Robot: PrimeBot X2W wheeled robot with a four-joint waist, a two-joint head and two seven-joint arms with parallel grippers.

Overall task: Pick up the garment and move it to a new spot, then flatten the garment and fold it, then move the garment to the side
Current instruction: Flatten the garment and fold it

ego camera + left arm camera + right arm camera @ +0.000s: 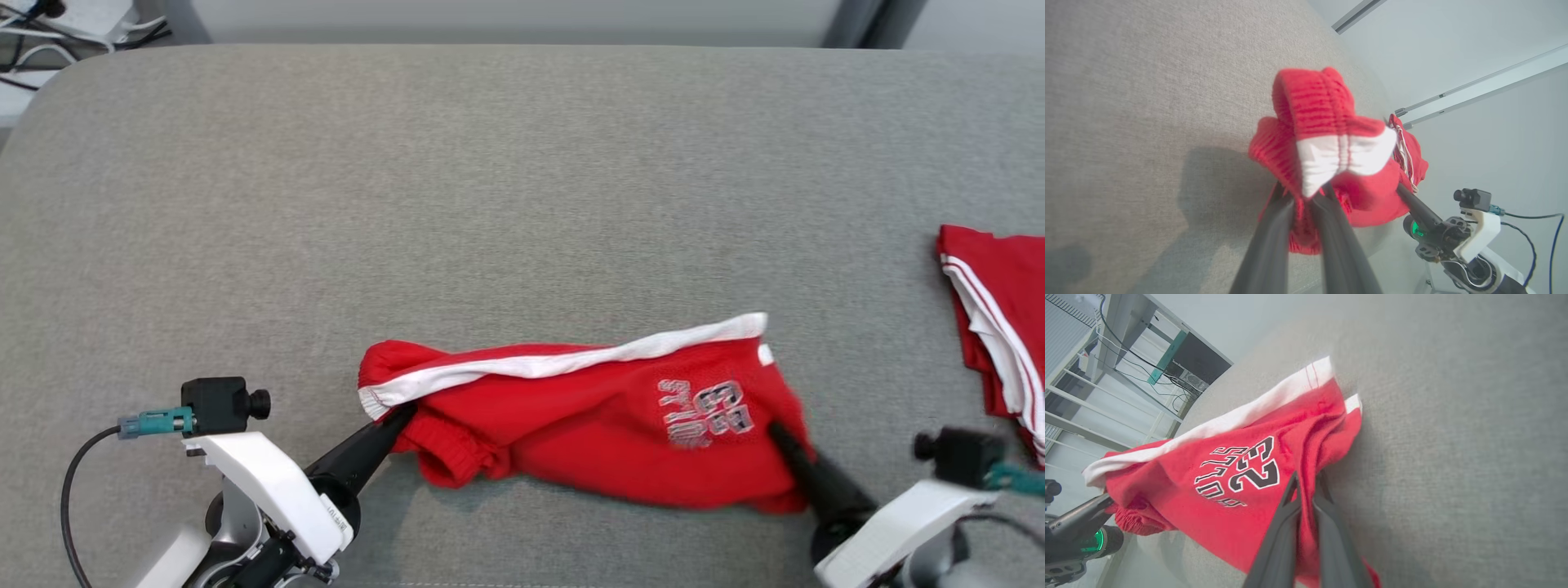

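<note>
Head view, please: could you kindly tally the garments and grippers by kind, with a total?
Red garments: 2 (held garment, second garment at the right edge)
Grippers: 2 (left gripper, right gripper, both shut on the held garment)
Total: 4

A grey fabric surface (522, 163) with rounded far corners spans the scene under soft, even light. Black cables (24, 37) tangle at far left, by a white rack (1081, 428).
</note>
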